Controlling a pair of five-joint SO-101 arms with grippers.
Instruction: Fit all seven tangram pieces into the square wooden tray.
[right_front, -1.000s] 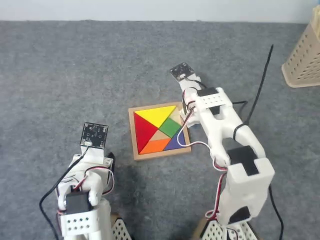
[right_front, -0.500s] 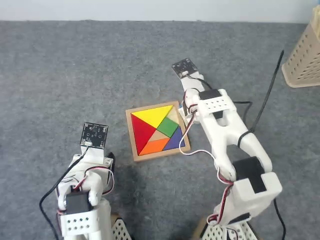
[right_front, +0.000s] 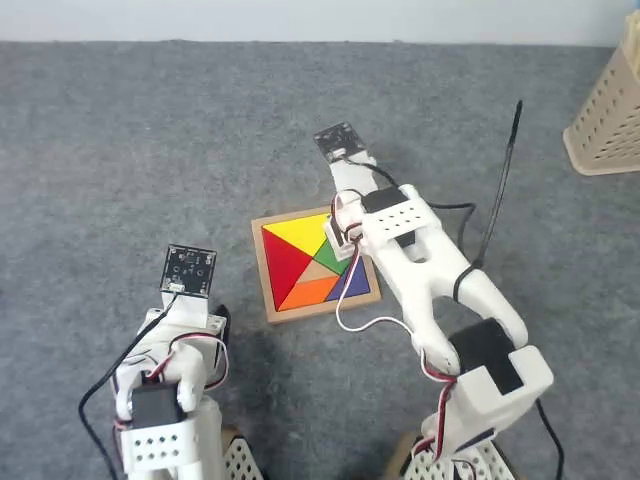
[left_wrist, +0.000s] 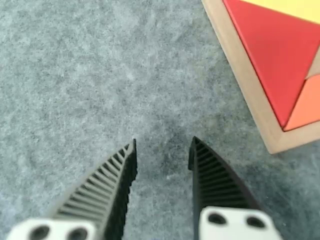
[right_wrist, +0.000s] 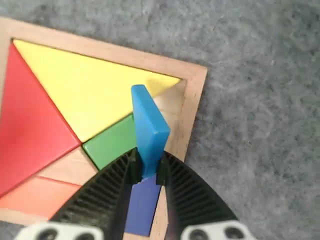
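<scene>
The flat blue wooden tangram piece (right_wrist: 148, 125) looks light, stiff and smooth-faced, so a loose pinch would probably let it slip or twist. The surest hold, I judge, is across its two broad faces. The right hand (right_wrist: 147, 162) grasps it that way, clenched on one end. The piece stands on edge above the square wooden tray (right_wrist: 194, 100), over the bare triangular gap (right_wrist: 167, 102) at one tray corner.

The tray lies near the middle of the grey felt-covered table (right_front: 150, 130). Lying flat in it are a large yellow triangle (right_wrist: 85, 85), a large red triangle (right_wrist: 30, 130), a green square (right_wrist: 112, 142), an orange piece (right_wrist: 35, 197) and a dark blue piece (right_wrist: 142, 200).

The left hand (left_wrist: 162, 145) hangs released over bare table just beside another tray corner, with nothing between its jaws.
</scene>
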